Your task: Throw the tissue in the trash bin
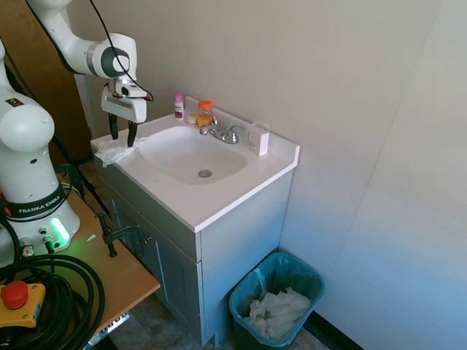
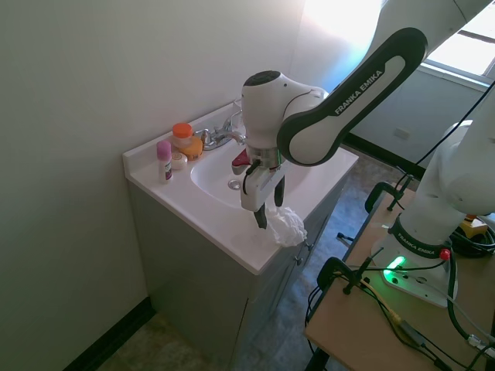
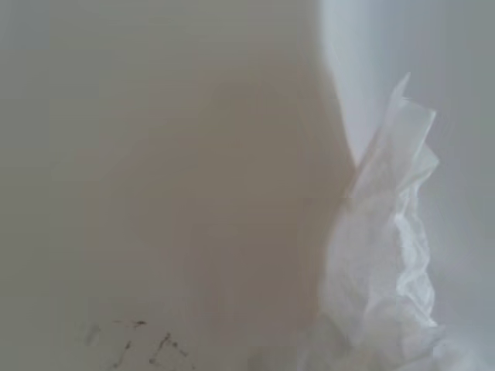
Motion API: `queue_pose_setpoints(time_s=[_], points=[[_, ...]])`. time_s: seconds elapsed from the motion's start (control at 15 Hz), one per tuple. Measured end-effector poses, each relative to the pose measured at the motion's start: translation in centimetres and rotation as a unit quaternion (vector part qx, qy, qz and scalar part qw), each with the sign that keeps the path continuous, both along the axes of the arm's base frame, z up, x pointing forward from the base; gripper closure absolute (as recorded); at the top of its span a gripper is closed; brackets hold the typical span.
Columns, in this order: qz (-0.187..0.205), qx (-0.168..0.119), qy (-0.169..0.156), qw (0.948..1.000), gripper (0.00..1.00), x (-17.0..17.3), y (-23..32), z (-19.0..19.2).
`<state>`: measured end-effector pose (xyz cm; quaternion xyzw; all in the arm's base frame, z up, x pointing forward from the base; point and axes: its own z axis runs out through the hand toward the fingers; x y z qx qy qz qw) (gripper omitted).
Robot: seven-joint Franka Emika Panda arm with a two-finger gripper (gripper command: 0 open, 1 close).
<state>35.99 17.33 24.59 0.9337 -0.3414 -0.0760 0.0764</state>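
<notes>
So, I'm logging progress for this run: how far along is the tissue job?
Early stage. Nothing is binned yet: the tissue lies on the counter corner of the vanity. In hand: the end effector is lowered over it, fingers open on either side, no grasp visible yet. Left: close, lift, carry it to the trash bin on the floor beside the vanity, which already holds crumpled white paper, and release.
</notes>
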Motion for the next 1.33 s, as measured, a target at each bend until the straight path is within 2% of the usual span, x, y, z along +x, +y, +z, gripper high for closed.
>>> queue_pose_setpoints(time_s=[0.4, 0.67, 0.87, 1.33], points=[[0.007, -0.008, 0.011, 0.9999, 1.0, 0.3, 0.0, -1.1], [0.014, -0.027, 0.001, 0.9995, 1.0, 0.3, 0.3, -1.1], [0.011, -0.029, -0.007, 0.9995, 1.0, 1.1, 0.7, -0.7], [0.005, -0.029, -0.001, 0.9996, 1.0, 1.3, 0.5, -1.3]])
